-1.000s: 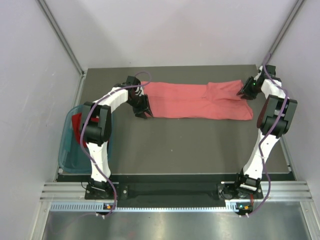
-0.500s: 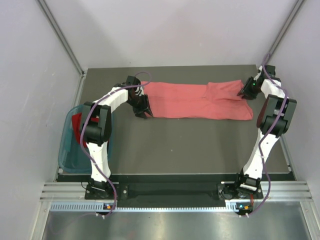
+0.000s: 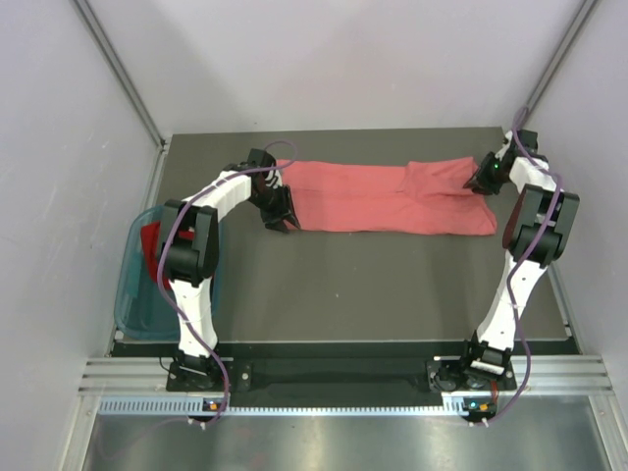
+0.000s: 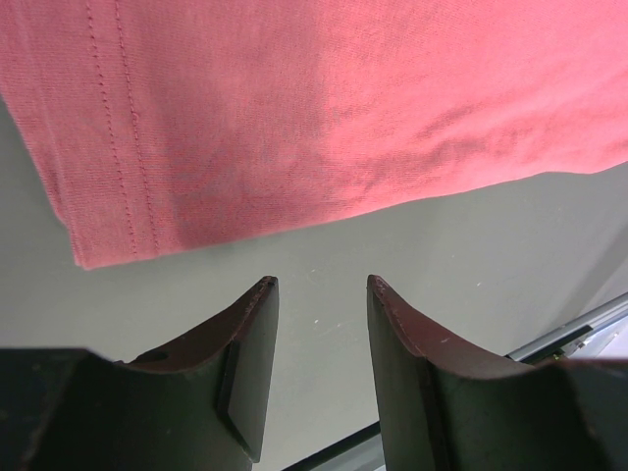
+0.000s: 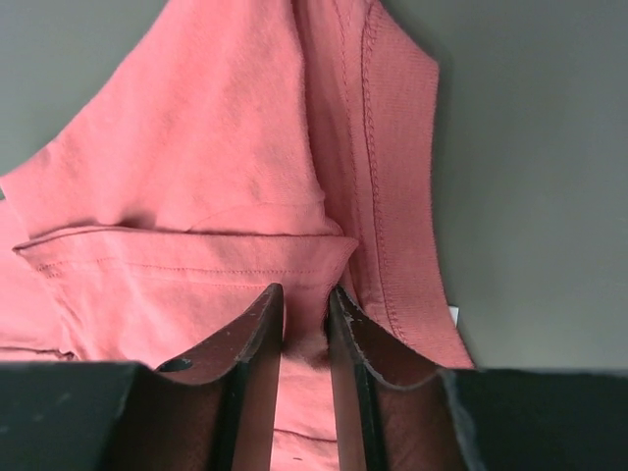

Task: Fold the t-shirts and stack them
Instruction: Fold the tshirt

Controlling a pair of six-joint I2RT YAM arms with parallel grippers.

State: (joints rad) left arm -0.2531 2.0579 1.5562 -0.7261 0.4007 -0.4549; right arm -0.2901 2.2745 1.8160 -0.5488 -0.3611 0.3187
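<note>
Two t-shirts shared the scene: a salmon-pink t-shirt [image 3: 388, 198] lay folded into a long band across the far half of the dark table [image 3: 373, 285], its stitched hem at the left end and a sleeve and ribbed collar bunched at the right, while a deep red t-shirt [image 3: 149, 240] sat crumpled in the teal basket [image 3: 132, 299] at the table's left edge. My left arm reached up from its base and bent inward, holding my left gripper [image 4: 319, 285] low over bare table just beside the pink hem's corner, its jaws apart with nothing between them. My right arm stretched along the right edge to the far end of the band, where my right gripper [image 5: 306, 291] stood narrow with a fold of pink cloth in the gap; I could not tell whether it was pinched.
</note>
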